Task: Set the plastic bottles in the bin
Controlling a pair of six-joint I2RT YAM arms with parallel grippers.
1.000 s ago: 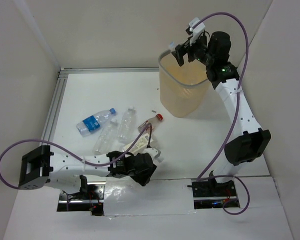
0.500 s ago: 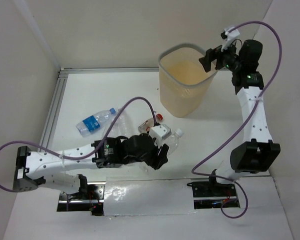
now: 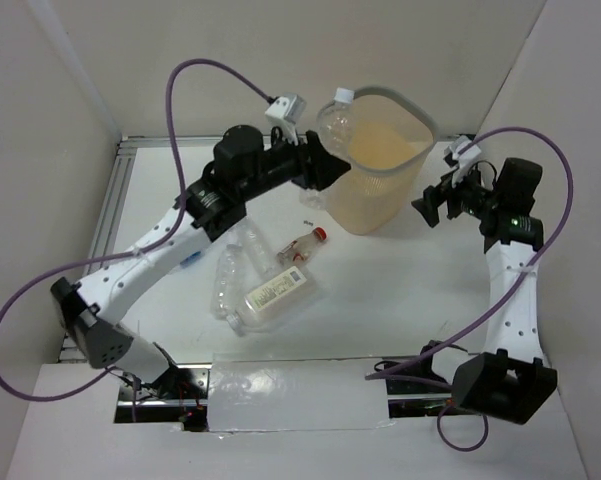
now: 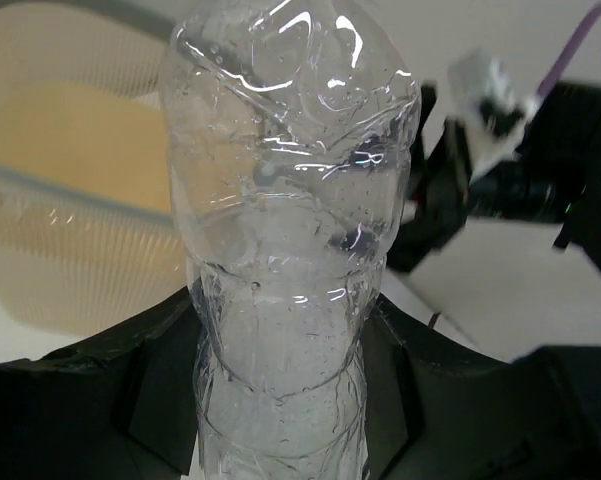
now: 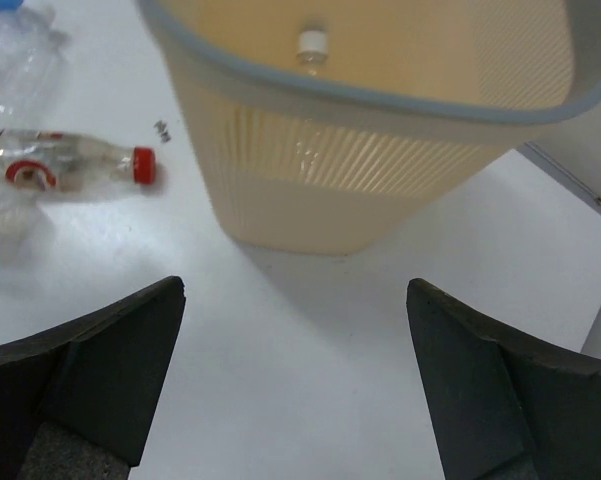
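My left gripper (image 3: 330, 162) is shut on a clear white-capped plastic bottle (image 3: 337, 117) and holds it at the bin's left rim. The left wrist view shows the crinkly bottle (image 4: 290, 230) pinched between the black jaws, with the bin (image 4: 70, 190) behind it. The beige bin (image 3: 416, 136) stands at the back. My right gripper (image 3: 432, 206) is open and empty, just right of the bin; its wrist view (image 5: 295, 330) faces the bin (image 5: 380, 190). On the table lie a red-capped bottle (image 3: 302, 245), a white-labelled bottle (image 3: 275, 293) and clear ones (image 3: 242, 245).
White walls close in the table on the left, back and right. A metal rail (image 3: 110, 215) runs along the left edge. A purple cable (image 3: 210, 72) loops above the left arm. A white cap (image 5: 312, 45) shows over the bin's mouth.
My left arm has swung from the near table up to the bin with a clear bottle in its grip. My right arm has drawn back from above the bin to its right side.
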